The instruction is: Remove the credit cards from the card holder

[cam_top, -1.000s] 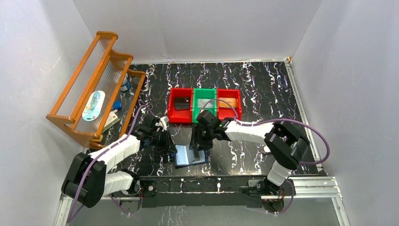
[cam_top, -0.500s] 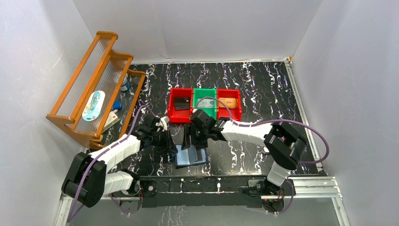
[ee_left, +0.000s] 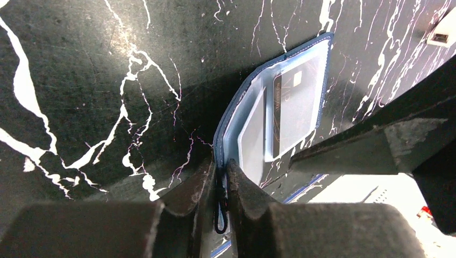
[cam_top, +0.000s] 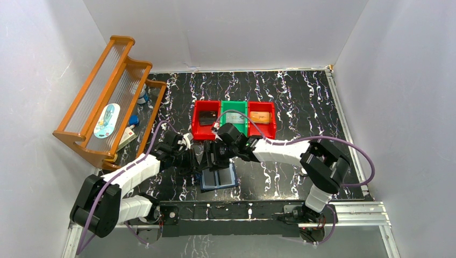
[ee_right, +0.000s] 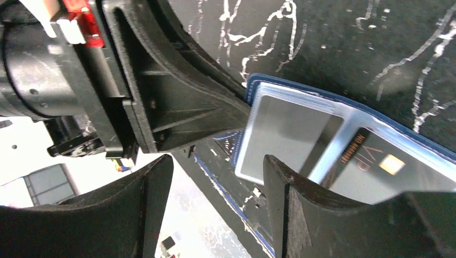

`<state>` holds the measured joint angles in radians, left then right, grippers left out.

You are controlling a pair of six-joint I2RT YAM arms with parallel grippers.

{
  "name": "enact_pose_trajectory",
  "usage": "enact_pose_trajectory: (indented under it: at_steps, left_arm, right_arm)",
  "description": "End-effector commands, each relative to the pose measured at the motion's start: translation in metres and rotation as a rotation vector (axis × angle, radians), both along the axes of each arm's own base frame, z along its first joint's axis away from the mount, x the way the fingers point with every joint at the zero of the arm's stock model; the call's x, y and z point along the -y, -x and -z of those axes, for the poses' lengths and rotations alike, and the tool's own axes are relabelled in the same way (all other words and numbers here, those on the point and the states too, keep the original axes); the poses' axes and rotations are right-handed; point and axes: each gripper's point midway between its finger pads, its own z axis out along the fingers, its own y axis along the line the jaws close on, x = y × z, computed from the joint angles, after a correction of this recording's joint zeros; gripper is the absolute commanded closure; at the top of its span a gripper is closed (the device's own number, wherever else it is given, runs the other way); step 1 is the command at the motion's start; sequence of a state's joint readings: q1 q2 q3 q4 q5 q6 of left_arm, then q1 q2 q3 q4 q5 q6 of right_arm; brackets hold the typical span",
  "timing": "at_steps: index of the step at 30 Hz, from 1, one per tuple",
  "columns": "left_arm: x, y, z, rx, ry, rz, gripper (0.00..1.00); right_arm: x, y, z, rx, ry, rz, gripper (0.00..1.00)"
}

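Note:
The navy-blue card holder [cam_top: 219,177] lies open near the table's front edge. My left gripper [ee_left: 220,177] is shut on its cover at the near left edge. Pale clear sleeves [ee_left: 253,137] fan up inside. A dark credit card [ee_left: 293,107] with a small chip sits in a sleeve; it also shows in the right wrist view [ee_right: 376,161]. My right gripper [ee_right: 218,185] is open and empty, hovering over the holder's left part [ee_right: 285,134], one finger [ee_right: 301,199] over the sleeves.
Three bins stand behind the holder: a red bin [cam_top: 207,119] with a black card, a green bin [cam_top: 234,115] with a silver-grey card, a red bin [cam_top: 262,117] with an orange card. A wooden rack [cam_top: 110,102] stands at the left.
My right gripper has moved left over the open card holder, toward the left gripper. The left arm has held still on the cover.

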<state>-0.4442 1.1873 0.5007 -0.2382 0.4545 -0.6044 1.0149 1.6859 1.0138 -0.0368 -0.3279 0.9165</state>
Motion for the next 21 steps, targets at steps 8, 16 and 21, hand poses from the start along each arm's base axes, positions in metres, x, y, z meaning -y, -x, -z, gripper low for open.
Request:
enact_pose_trajectory:
  at_steps: [8, 16, 21]
  left_arm:
    - [-0.024, -0.007, -0.008, 0.049, -0.106, -0.14, 0.59]
    - [-0.03, -0.014, -0.02, 0.1, -0.124, -0.175, 0.47]
    - [-0.023, -0.016, -0.027, 0.119, -0.09, -0.14, 0.43]
  right_arm:
    - [-0.005, -0.002, -0.01, 0.026, -0.072, 0.024, 0.33]
    - [0.024, -0.023, -0.003, 0.08, 0.041, 0.182, 0.38]
    - [0.041, -0.033, -0.003, 0.081, 0.049, 0.271, 0.39]
